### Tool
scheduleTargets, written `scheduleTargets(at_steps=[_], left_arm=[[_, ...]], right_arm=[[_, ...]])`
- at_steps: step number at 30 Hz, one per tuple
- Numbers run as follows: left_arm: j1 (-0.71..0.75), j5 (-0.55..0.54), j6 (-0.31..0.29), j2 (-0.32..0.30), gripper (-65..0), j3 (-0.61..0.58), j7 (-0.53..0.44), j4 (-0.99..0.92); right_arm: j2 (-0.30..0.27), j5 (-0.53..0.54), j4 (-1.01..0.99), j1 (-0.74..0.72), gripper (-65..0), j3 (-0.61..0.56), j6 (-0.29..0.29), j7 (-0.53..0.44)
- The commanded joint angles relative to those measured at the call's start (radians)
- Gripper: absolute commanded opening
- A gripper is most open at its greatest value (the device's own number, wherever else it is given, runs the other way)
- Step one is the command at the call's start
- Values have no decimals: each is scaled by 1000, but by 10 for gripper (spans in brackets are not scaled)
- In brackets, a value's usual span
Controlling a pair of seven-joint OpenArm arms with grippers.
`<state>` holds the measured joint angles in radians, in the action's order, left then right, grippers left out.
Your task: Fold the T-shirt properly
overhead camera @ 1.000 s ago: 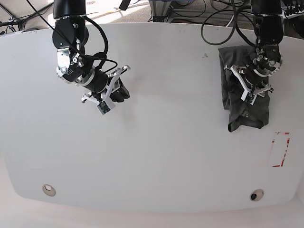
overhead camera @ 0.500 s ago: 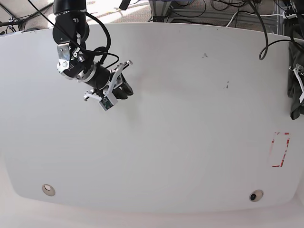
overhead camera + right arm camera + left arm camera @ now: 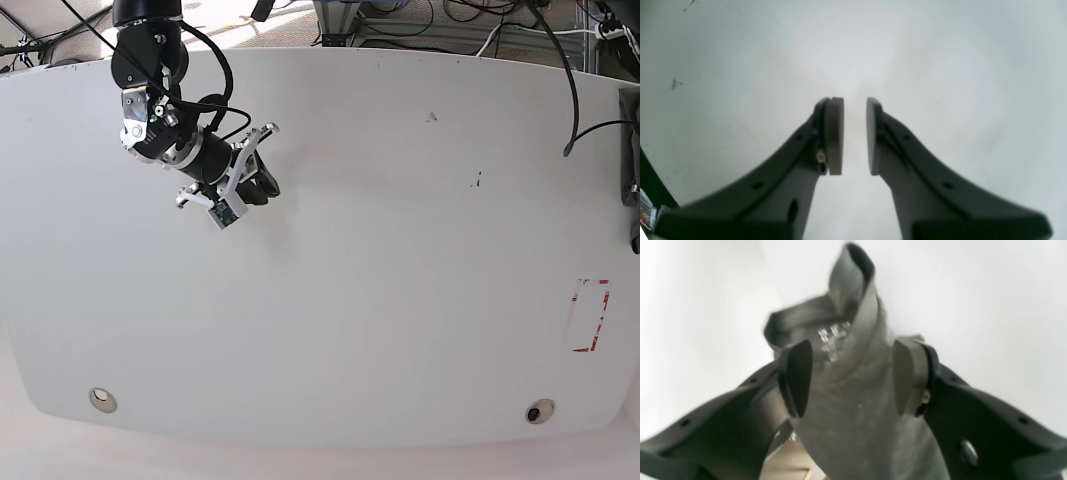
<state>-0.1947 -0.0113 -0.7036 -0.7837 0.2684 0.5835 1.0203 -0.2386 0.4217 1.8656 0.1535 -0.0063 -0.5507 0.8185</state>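
One garment only: the dark charcoal-grey soft wrinkly T-shirt, and it's way out at the table's far edge. In the base view just a dark sliver shows at the frame's right side, near the rim of the white tabletop.

The left gripper is the one on it. In its wrist cam the cloth runs straight up between the two dark pads, bunched into a rolled ridge pointing away from the cam. Pads sit apart w/ fabric between them, so can't tell if it's really pinching or just straddling.

The right gripper is on the opposite side of the table, well apart from the shirt, fingers nearly together w/ a narrow gap and nothing in it.

So 2 arms, 1 shirt, left arm far nearer. Imo the shirt needs dragging back toward table centre before any folding.
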Motion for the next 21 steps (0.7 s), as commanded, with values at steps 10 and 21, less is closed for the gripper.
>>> scheduleTargets(at_steps=[10,21], left_arm=[[192,0,5,237,-299,6,-129,463],[446,1,273,508,-299,7,-509,595]], right_arm=[[104,-413,15,62,-542,30,5,-327],[239,-587,-45,237,-541,248,5,-703]])
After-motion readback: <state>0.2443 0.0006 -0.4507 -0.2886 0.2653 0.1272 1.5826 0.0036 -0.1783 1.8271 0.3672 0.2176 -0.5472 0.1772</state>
